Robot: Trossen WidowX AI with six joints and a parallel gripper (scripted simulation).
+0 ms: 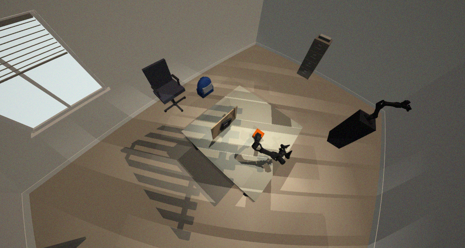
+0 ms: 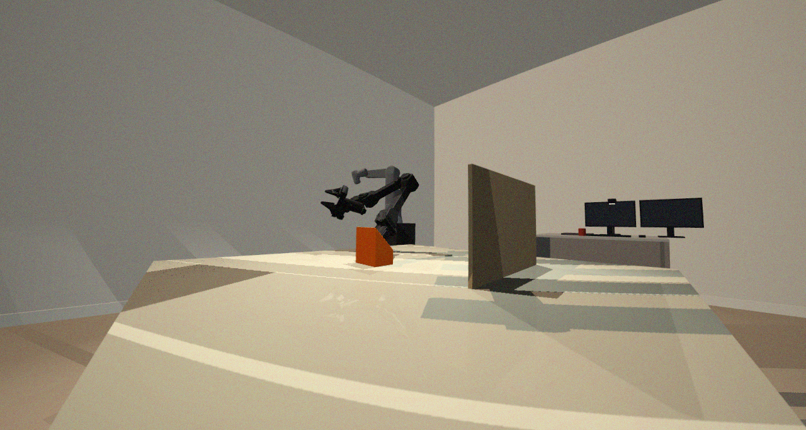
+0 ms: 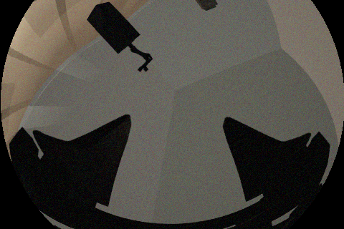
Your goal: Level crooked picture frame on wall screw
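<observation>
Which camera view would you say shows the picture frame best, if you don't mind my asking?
The top view: the dark frame is visible there against the upright board. The exterior view shows only the board's other side; the wrist view shows neither.

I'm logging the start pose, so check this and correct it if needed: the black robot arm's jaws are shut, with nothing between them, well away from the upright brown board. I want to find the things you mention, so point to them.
Not quite: the jaws of the black robot arm [image 1: 268, 153] [image 2: 383, 192] are wide open, as the wrist view shows. Nothing is between them, and they are well away from the upright brown board [image 1: 215, 130] [image 2: 504, 230].
</observation>
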